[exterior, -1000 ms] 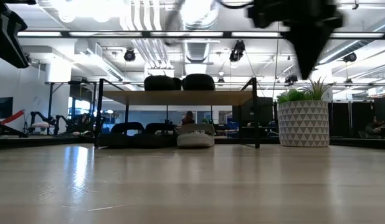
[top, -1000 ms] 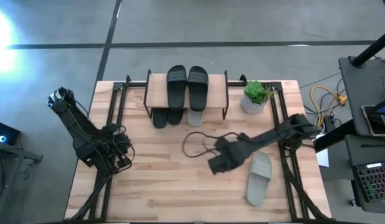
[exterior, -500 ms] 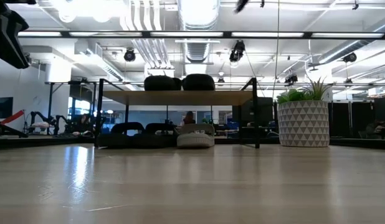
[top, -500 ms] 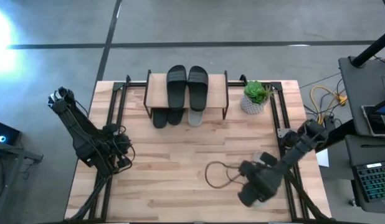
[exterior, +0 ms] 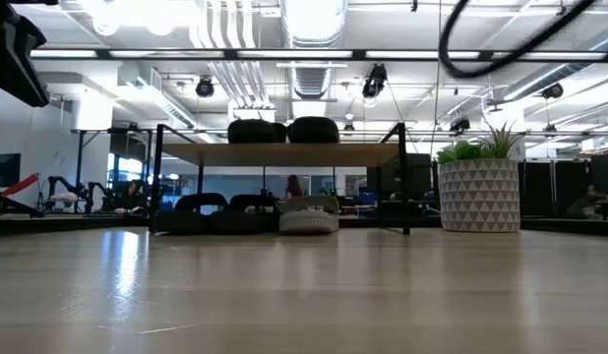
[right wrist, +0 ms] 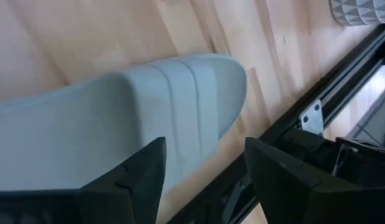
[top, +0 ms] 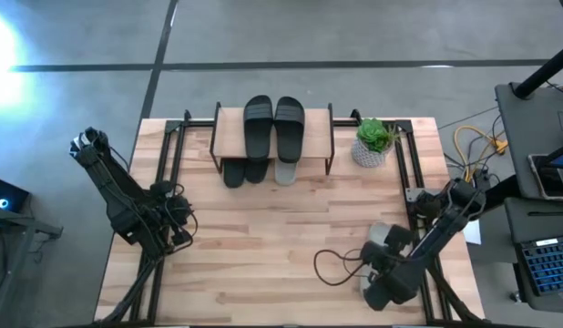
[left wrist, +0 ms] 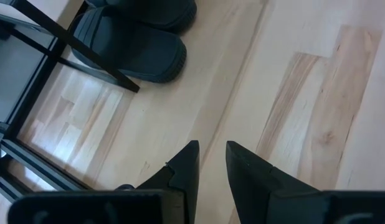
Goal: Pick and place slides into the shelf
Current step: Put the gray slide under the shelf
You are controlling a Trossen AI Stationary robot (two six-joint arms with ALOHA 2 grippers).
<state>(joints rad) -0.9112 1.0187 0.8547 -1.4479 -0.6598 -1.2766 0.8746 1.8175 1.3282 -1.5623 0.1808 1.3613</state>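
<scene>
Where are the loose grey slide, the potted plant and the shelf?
grey slide (right wrist: 180,99), right wrist view, on its strap.
potted plant (top: 373,137), high view, on its leaves.
shelf (top: 229,134), high view, on bare top board.

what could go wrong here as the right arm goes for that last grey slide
The right gripper hangs open over the grey slide, which lies beside the table's black edge rail; a finger could catch the rail or push the slide instead of gripping it.

The only free slot under the shelf is beside the grey slide already stored, next to the frame post, so placing could knock either.
</scene>
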